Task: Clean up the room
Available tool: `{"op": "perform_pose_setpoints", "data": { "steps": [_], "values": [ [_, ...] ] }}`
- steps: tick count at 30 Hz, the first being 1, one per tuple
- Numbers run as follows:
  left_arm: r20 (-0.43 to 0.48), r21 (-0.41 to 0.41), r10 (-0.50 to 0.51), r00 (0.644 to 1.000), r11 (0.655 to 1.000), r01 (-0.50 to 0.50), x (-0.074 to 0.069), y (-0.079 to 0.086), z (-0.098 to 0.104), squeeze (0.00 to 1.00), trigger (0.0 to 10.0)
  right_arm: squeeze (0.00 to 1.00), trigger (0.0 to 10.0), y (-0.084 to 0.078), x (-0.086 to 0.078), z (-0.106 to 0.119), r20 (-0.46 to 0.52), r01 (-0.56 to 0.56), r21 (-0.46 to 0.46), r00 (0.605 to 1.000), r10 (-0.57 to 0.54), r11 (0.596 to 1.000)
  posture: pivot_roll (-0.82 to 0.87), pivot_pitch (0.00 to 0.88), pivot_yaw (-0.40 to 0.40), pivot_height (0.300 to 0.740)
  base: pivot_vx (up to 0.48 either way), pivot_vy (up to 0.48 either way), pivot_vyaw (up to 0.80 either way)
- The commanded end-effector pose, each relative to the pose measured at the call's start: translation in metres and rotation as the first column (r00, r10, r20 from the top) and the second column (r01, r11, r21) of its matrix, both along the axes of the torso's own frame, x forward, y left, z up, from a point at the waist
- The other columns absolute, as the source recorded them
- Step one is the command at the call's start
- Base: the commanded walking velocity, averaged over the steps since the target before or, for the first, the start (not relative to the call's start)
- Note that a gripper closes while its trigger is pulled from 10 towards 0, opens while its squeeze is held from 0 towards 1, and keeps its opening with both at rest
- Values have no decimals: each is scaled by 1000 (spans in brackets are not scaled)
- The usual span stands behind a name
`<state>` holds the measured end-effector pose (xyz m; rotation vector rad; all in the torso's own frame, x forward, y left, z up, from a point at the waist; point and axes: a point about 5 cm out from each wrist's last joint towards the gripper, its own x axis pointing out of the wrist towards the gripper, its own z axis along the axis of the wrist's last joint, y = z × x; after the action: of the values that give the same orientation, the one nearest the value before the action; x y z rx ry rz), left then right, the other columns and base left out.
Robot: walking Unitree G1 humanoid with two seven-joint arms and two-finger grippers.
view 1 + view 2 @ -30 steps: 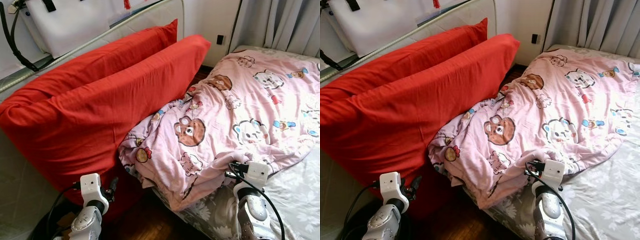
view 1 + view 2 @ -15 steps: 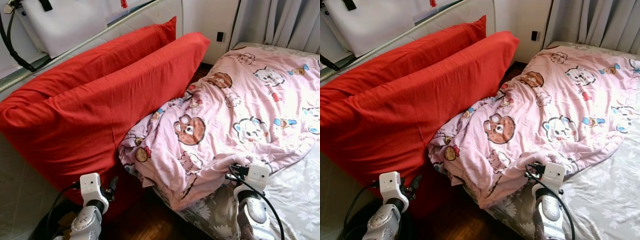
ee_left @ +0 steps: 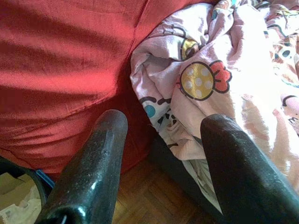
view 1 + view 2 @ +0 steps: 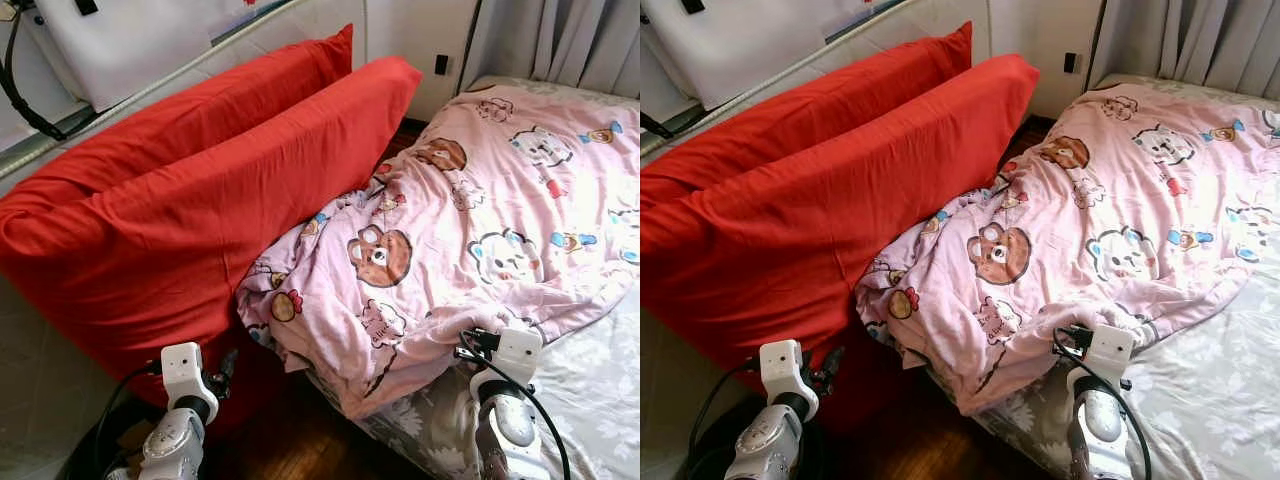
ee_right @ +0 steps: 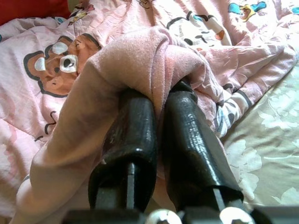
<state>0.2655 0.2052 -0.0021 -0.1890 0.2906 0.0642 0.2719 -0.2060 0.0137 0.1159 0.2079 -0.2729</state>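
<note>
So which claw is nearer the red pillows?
Left. The left claw hangs open just below the front red pillow; the right claw is across the bed, shut on the pink blanket.

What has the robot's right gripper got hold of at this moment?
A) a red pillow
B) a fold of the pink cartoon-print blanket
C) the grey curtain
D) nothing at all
B: in the right wrist view the right gripper has its two black fingers closed on a bunched fold of the pink blanket, while the left gripper hangs open near the red pillow.
</note>
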Motion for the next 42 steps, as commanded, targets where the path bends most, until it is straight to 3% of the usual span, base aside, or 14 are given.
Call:
{"op": "perform_pose_setpoints", "data": {
  "steps": [1, 17, 38, 42],
  "values": [
    [2, 11, 26, 1000, 1000, -26, -4, 10, 0, 0, 10000, 0, 10000, 4, 3, 5, 31, -4, -6, 1000, 4, 1000, -51, 132, 118, 740, 0, 0, 0],
    [-2, 13, 25, 1000, 1000, -25, -5, 11, -1, 0, 10000, 0, 10000, 3, 5, 8, 52, 0, -15, 999, 1, 1000, -51, 124, 123, 740, -30, 0, 0],
    [-2, 19, 6, 1000, 1000, -6, -5, 11, -1, 0, 10000, 0, 10000, 1, 4, 9, 56, 4, -18, 998, -3, 1000, -49, 108, 133, 740, -271, 0, 0],
    [-2, 21, 5, 1000, 1000, -5, -4, 11, 0, 0, 10000, 0, 10000, -7, 6, 15, 90, 43, -27, 995, -40, 999, -47, 119, 133, 740, -290, 0, 0]
  ]
}}
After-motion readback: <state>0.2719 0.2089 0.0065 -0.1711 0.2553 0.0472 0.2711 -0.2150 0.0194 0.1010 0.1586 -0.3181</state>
